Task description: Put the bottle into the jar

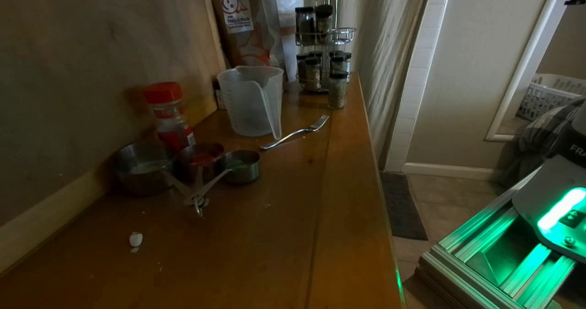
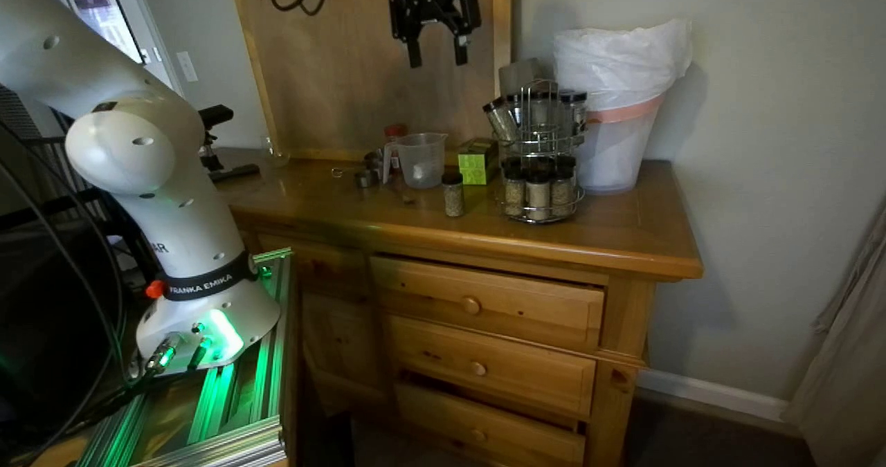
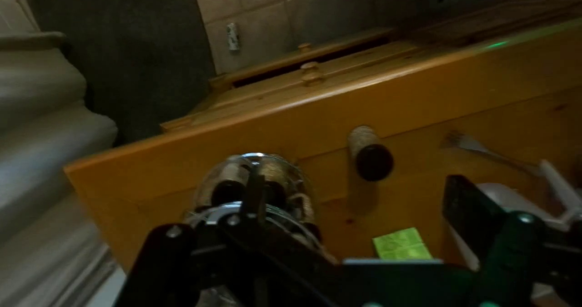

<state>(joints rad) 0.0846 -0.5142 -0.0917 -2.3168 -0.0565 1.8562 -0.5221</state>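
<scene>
The bottle (image 1: 170, 125), clear with a red cap and red label, stands upright by the wall board behind the metal cups. In an exterior view its red cap (image 2: 396, 131) shows behind the jar. The bottle is out of view in the wrist view. The jar (image 1: 247, 103), a translucent whitish jug with handle and spout, stands upright beside it; it also shows in an exterior view (image 2: 423, 161) and partly at the right of the wrist view (image 3: 502, 195). My gripper (image 2: 437, 60) is open and empty, high above the dresser top. Its spread fingers show in the wrist view (image 3: 357, 184).
Metal measuring cups (image 1: 144, 174) stand in front of the bottle. A fork (image 1: 293, 133) lies beside the jar. A loose dark-topped shaker (image 2: 453, 197), a green box (image 2: 477, 162), a wire spice rack (image 2: 536, 219) and a bag-lined bin (image 2: 616, 149) stand further along.
</scene>
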